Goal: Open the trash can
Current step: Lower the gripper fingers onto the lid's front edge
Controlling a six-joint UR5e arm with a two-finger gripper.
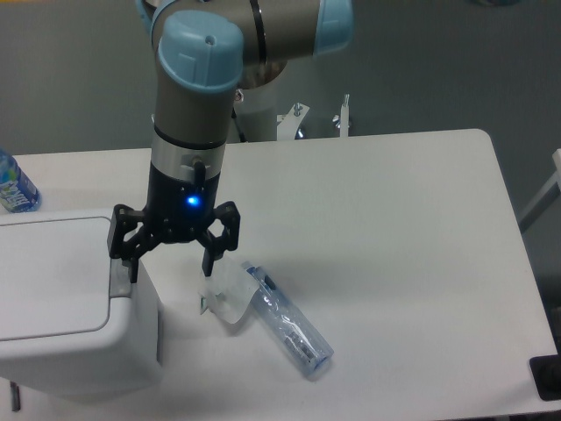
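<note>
Clear bottle (285,323) lying on white table (394,228); blue-labelled bottle (13,186) at left edge

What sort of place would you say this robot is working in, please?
Probably a robotics lab or test cell: a bare white table on a plain grey floor, holding staged props, a white trash can and a clear plastic bottle, under the gripper.

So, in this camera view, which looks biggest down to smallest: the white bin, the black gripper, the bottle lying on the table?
Largest to smallest as they look here:
1. Trash can, though it runs off the frame.
2. Gripper.
3. Lying bottle; close to the gripper in size, so that order is unsure.
</note>
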